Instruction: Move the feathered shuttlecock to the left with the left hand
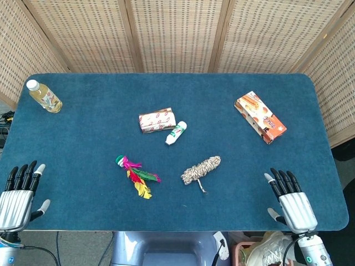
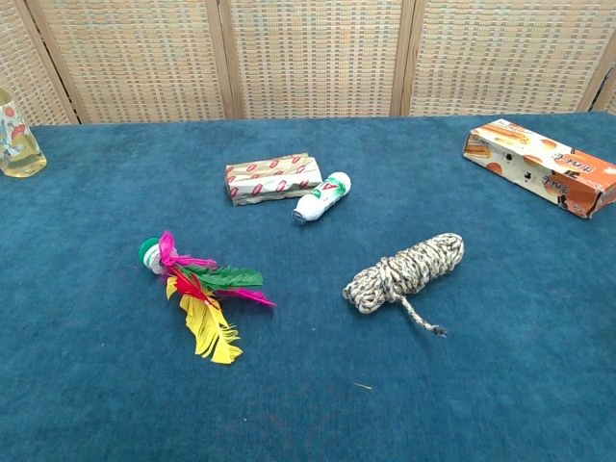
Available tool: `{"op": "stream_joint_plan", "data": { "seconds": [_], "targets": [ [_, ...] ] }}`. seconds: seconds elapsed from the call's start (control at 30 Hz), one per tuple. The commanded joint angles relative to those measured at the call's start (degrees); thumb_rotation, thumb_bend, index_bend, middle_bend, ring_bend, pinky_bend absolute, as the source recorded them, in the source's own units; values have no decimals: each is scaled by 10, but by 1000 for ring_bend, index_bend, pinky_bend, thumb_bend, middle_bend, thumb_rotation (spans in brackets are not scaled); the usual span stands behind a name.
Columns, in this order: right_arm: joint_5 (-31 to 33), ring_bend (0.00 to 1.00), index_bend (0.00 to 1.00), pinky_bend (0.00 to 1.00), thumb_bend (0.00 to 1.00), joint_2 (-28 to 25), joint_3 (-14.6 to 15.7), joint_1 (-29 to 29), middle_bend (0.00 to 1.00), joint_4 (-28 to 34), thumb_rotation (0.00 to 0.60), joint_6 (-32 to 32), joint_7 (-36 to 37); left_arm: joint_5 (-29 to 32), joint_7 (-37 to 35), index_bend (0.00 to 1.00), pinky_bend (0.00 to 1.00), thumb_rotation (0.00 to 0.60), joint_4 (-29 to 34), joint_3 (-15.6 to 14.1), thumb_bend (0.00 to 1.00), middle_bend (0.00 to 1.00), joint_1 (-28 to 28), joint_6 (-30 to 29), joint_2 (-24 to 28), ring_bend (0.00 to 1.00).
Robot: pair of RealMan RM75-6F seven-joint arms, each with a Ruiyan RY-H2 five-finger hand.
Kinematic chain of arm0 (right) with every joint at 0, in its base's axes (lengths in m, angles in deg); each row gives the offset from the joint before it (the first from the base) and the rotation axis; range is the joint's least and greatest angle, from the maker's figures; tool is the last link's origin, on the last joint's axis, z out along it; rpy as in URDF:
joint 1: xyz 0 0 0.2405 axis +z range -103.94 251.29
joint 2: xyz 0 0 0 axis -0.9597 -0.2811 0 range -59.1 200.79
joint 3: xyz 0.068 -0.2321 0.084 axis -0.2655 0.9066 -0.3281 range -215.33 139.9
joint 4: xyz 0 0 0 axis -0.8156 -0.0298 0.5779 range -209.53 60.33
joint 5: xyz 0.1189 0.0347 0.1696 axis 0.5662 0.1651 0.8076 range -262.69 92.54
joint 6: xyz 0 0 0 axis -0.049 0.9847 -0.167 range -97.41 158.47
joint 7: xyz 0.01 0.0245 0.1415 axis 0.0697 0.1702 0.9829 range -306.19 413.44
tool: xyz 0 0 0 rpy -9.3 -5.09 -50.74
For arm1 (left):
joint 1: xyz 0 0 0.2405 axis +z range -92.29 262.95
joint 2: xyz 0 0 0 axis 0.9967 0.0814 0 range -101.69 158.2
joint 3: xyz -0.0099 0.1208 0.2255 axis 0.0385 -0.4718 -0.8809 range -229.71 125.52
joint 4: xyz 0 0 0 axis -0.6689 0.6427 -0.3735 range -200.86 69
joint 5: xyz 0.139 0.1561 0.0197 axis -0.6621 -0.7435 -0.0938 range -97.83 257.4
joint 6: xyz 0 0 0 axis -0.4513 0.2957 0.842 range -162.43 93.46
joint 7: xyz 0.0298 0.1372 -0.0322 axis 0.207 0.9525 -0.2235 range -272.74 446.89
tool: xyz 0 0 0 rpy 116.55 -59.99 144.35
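The feathered shuttlecock lies on the blue table, left of centre, its green-white base pointing up-left and its pink, green and yellow feathers fanned toward the front. My left hand hovers at the front left corner, fingers spread, holding nothing, well to the left of the shuttlecock. At the front right corner my right hand is also empty with fingers apart. Neither hand shows in the chest view.
A rope bundle lies right of the shuttlecock. Behind it sit a patterned packet and a small white bottle. An orange box is at back right, a yellow drink bottle at back left.
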Motion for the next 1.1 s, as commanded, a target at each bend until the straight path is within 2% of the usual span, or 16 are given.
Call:
{"op": "stream_joint_plan", "data": {
  "seconds": [0.03,0.27,0.6,0.83,1.1],
  "targets": [
    [1,0,44,0,170,0,0,-1,0,0,600,0,0,-3,-10,98,0,600,7,3,250,0,-11,14,0,0],
    [8,0,44,0,170,0,-2,1,0,0,600,-5,1,21,4,211,0,600,54,36,250,0,-73,94,10,0],
    [11,0,44,0,170,-1,-3,2,0,-2,600,-9,7,139,84,297,0,600,118,95,259,0,-183,225,10,0],
    [14,0,44,0,170,0,-3,4,0,-4,600,-12,9,222,172,367,0,600,108,123,271,0,-254,257,-44,0],
    [16,0,44,0,170,0,-3,5,0,-5,600,-15,14,330,261,387,0,600,72,127,272,0,-334,286,-123,0]
  ]
}}
